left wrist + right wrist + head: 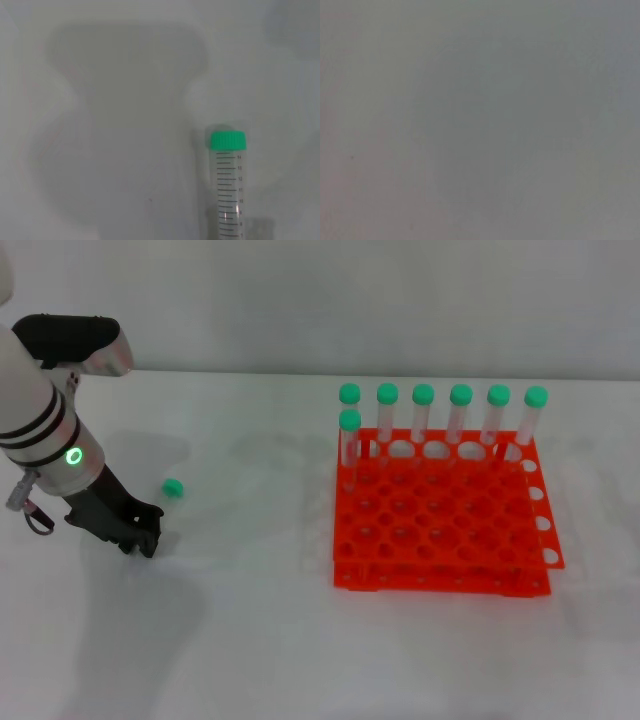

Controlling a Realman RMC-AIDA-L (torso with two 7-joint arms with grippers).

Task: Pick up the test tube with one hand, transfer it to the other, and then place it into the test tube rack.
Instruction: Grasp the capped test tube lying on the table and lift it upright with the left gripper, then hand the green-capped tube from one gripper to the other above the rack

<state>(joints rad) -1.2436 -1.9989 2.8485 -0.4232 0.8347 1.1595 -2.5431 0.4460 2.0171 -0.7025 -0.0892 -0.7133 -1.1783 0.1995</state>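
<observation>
Just beside the left tool [140, 530], the test tube [172, 487].

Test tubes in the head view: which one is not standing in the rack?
The test tube on the table by the left tool, only its green cap showing. The other seven stand upright in the test tube rack.

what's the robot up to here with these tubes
The left gripper is down at the white table, at a loose test tube with a green cap lying there; it has gripped the tube. Off to the robot's right stands the orange-red test tube rack, with seven capped tubes upright along its far side. The right arm is out of sight, so no handover has begun.
</observation>
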